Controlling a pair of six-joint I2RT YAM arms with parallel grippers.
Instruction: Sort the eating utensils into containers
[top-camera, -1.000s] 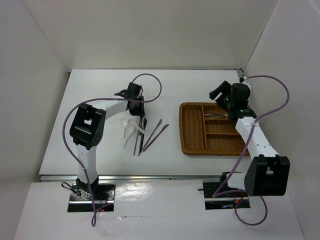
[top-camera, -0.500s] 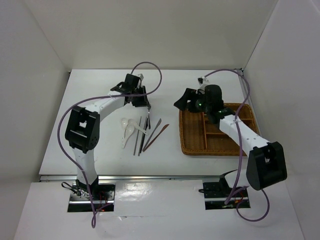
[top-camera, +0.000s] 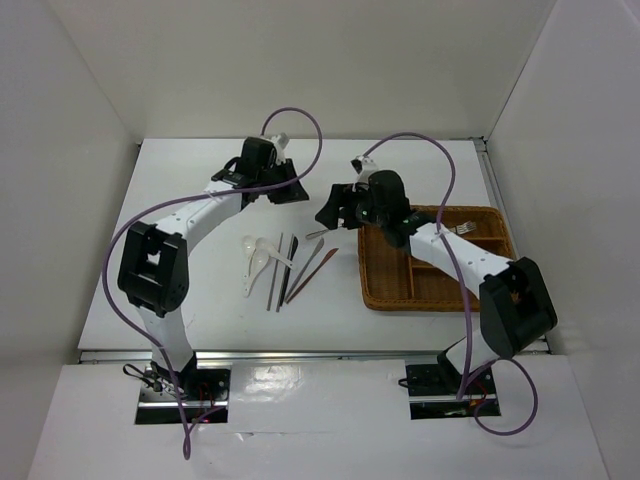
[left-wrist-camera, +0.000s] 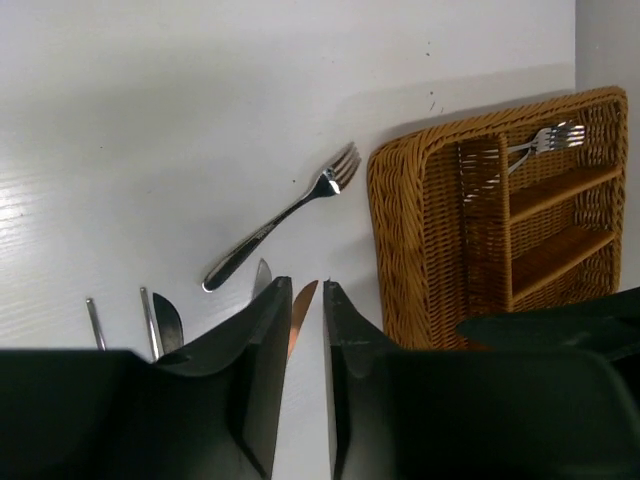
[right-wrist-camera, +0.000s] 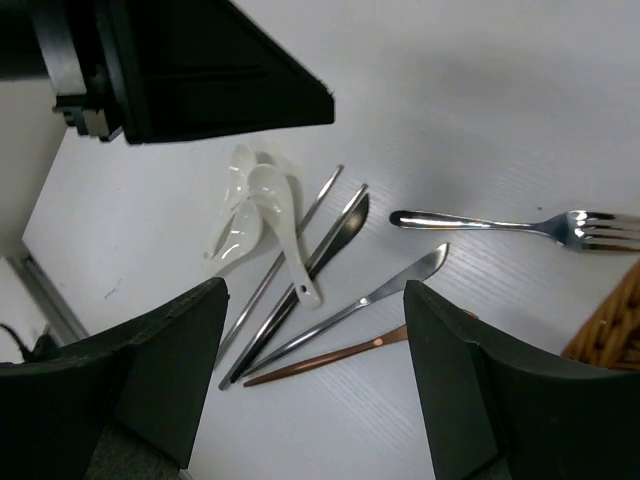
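So the right gripper (right-wrist-camera: 315, 290) swings off the tray (top-camera: 385, 300) to frame centre, jaws wide and empty over the loose fork (right-wrist-camera: 500, 222), probably lining up a grab. The left gripper (left-wrist-camera: 305, 300) backs toward the top of the frame, narrowed to a slit and empty, likely clearing room. Spoons (right-wrist-camera: 250, 205) and chopsticks (right-wrist-camera: 290, 270) wait lower left.

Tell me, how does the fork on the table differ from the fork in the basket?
The fork on the table lies loose on the white tabletop, unsorted; the fork in the basket already rests in a compartment. The table fork shows whole; the basket fork is partly hidden by the wicker wall. Both are shiny silver metal.
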